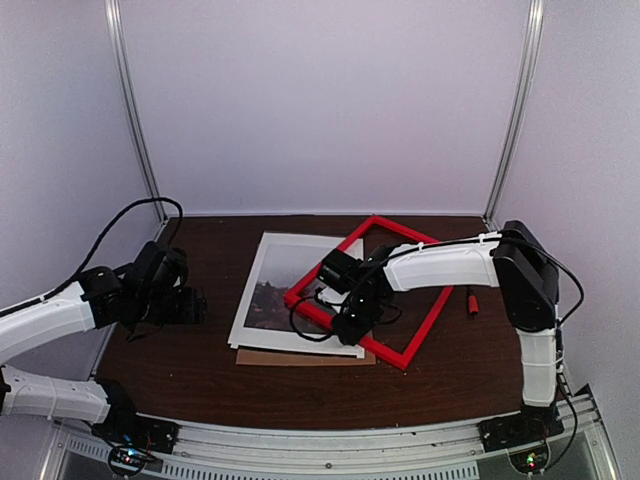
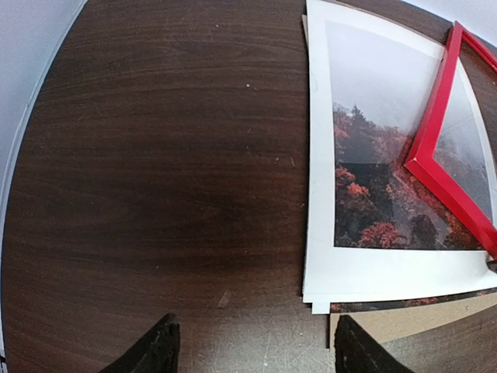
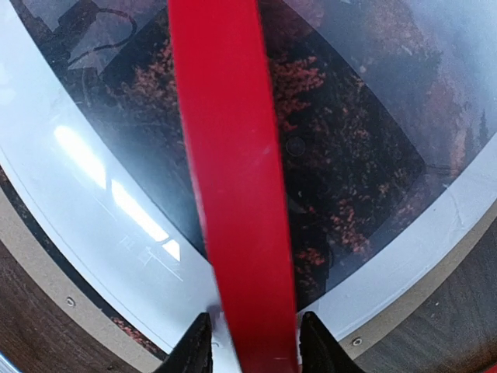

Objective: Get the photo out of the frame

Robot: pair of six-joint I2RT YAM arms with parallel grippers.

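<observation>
The red frame sits skewed over the right part of a flat stack, its left corner raised. My right gripper is shut on its near-left rail; in the right wrist view the fingers clamp the red rail. The photo, grey sky over red-orange trees, lies below under a white mat. It shows in the left wrist view and the right wrist view. My left gripper is open and empty over bare table left of the stack.
A brown backing board lies under the stack, and its edge shows in the left wrist view. A small red object lies on the table right of the frame. White walls enclose the dark wood table.
</observation>
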